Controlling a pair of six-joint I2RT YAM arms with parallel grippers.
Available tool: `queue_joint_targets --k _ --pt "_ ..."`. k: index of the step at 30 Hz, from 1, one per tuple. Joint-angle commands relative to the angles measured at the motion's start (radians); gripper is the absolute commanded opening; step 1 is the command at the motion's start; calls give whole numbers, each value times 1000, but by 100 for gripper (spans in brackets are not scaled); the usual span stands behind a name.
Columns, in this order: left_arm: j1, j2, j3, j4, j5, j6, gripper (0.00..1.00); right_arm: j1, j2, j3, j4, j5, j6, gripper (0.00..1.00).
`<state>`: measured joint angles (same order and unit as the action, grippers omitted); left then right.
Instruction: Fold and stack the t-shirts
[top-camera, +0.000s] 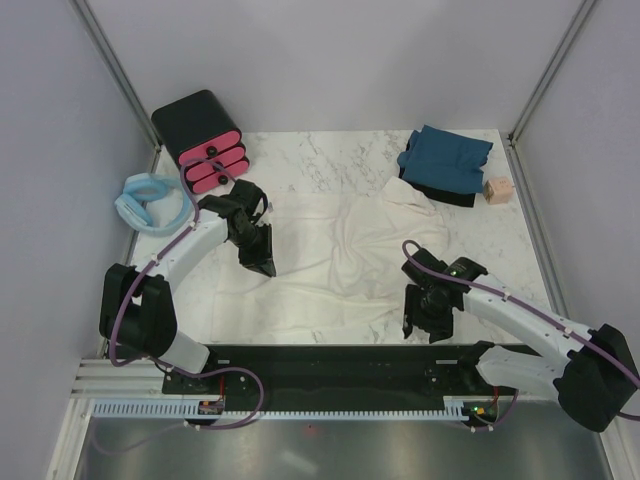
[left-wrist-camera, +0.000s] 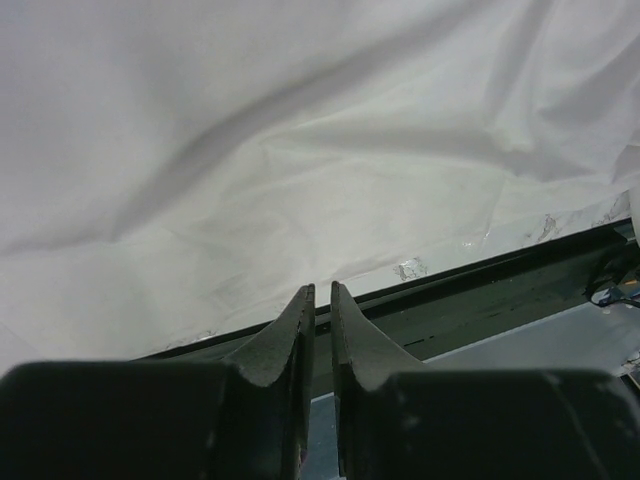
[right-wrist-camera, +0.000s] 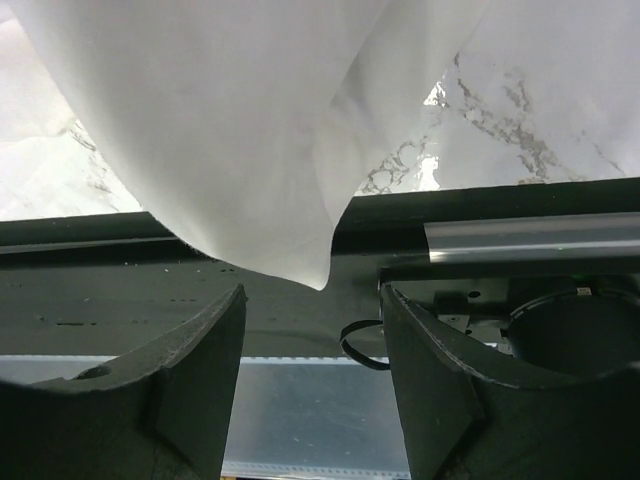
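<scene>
The right gripper (right-wrist-camera: 312, 292) stood partly open at the table's near edge, with a corner of the cream-white t-shirt (right-wrist-camera: 250, 130) just ahead of its fingers, ungripped. The left gripper (left-wrist-camera: 322, 290), jaws all but closed on nothing, hovered over that shirt's left side. The shirt lay rumpled across the marble table (top-camera: 330, 150). The teal-blue t-shirt (top-camera: 445, 155) sat at the far right corner.
</scene>
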<state>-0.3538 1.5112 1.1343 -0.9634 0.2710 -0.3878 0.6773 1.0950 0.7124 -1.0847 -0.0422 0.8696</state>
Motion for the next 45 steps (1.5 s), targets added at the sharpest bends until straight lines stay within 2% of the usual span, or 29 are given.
queue_joint_targets --k 1,14,18,19,21,22,24,26,27,28,29,37,45 --pt "1 -32 7 -8 -4 -6 18 10 17 -16 65 -21 9 65" --pt "3 -42 4 -9 -6 -14 17 15 124 -33 160 -15 -26 65" --pt "1 -42 2 -8 -6 -14 18 13 144 -42 181 -13 -32 61" --pt "3 -42 2 -8 -4 -14 17 15 149 -44 184 -13 -35 51" --pt "3 -42 5 -11 -6 -13 17 15 160 -38 184 -2 -44 42" --pt "1 -43 7 -11 -6 -13 17 15 158 -33 187 2 -49 35" --pt "1 -42 7 -9 -6 -13 17 15 155 -18 184 22 -53 29" --pt "1 -42 7 -11 -6 -13 17 15 154 -4 180 22 -61 19" --pt "3 -42 4 -11 -6 -11 17 15 154 24 171 19 -69 14" --pt "3 -43 2 -9 -6 -13 17 15 149 42 143 18 -72 1" --pt "1 -46 1 -11 -6 -13 17 15 137 64 126 21 -75 0" --pt "-4 -17 -19 -9 -32 -16 17 15 140 395 -81 68 -115 0" --pt "-17 1 -22 -3 -29 -11 16 4 293 715 -210 126 -201 0"
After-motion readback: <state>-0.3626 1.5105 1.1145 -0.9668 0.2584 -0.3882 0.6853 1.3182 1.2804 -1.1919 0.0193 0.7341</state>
